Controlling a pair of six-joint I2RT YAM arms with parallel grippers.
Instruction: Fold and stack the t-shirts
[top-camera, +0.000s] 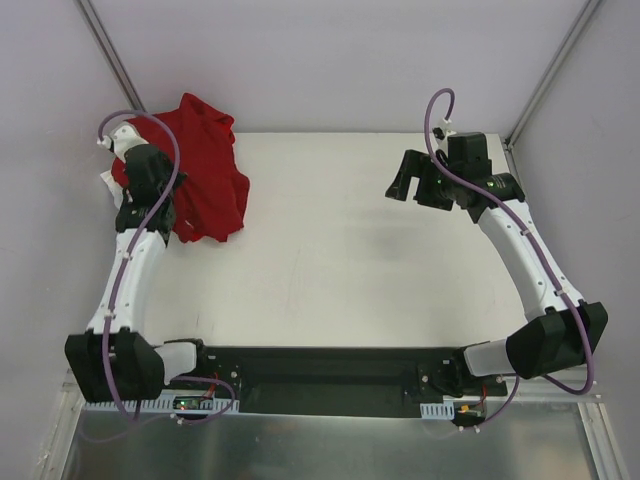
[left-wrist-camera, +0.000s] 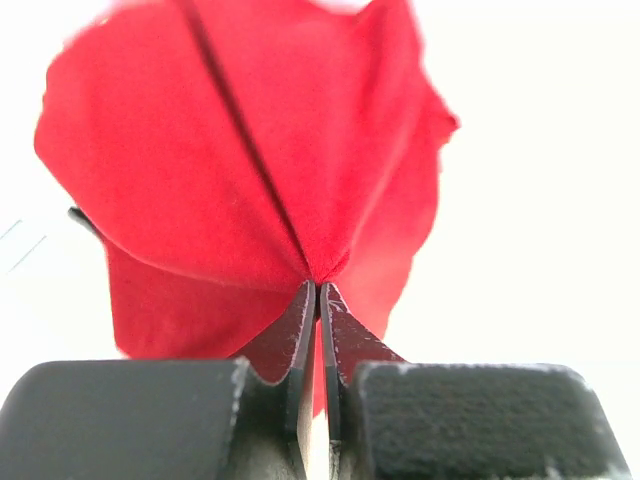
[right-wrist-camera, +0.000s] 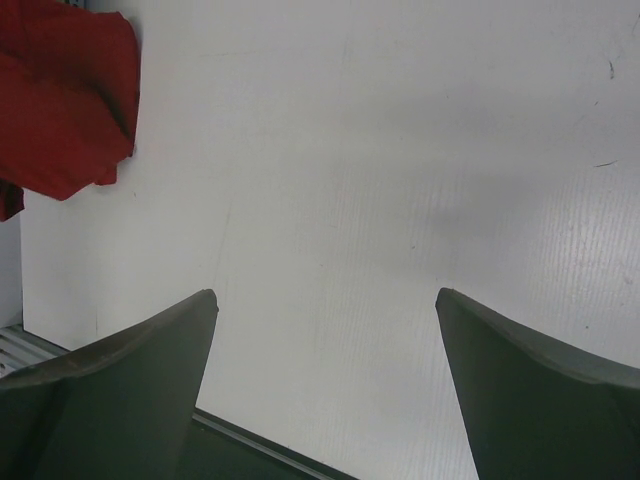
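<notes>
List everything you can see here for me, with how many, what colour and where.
red t-shirts: one crumpled heap, number of shirts unclear, deep red, far left corner of the table.
white t-shirt: one, a bit showing at the heap's left edge.
table: one, white, under everything.
left arm: one, white and black, reaching to the heap.
right arm: one, white and black, over the table's far right.
left claw: one, dark, shut on a fold of the red cloth.
right claw: one, dark, open, holding nothing, above bare table.

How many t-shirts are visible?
At least 2 distinct: a crumpled red t-shirt heap at the far-left corner of the table, pinched by the left gripper, and a bit of a white one at the heap's left edge; more may hide within.
</notes>
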